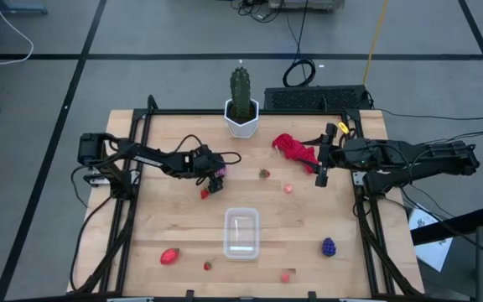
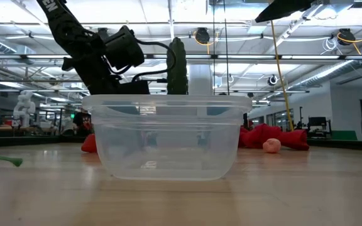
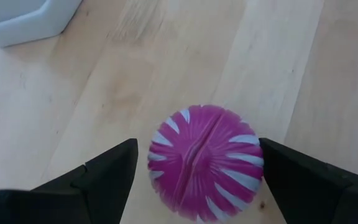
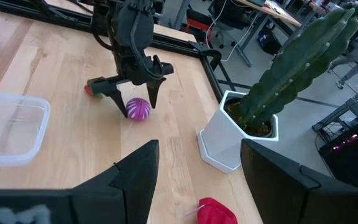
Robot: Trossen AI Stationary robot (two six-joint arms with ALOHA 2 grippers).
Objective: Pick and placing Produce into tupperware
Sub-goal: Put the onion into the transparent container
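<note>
Left gripper point(image 3: 194, 186) low over table point(image 1: 183, 226), left of centre, fingers point(image 3: 98, 180) spread wide. Magenta round piece point(image 3: 205, 163) sits squarely between them on the wood, gap on one side only, not yet gripped. Same seen from right wrist view: left gripper point(image 4: 135, 102) straddles magenta round piece point(image 4: 138, 109).

Tupperware point(image 1: 241, 233) lies nearer and right of this spot, no fruit visible inside.

Right gripper point(image 1: 323, 164) waits at right side, by red cloth point(image 1: 296, 148), fingers parted, holding nothing.

Judgement: closing straight in should catch it.
</note>
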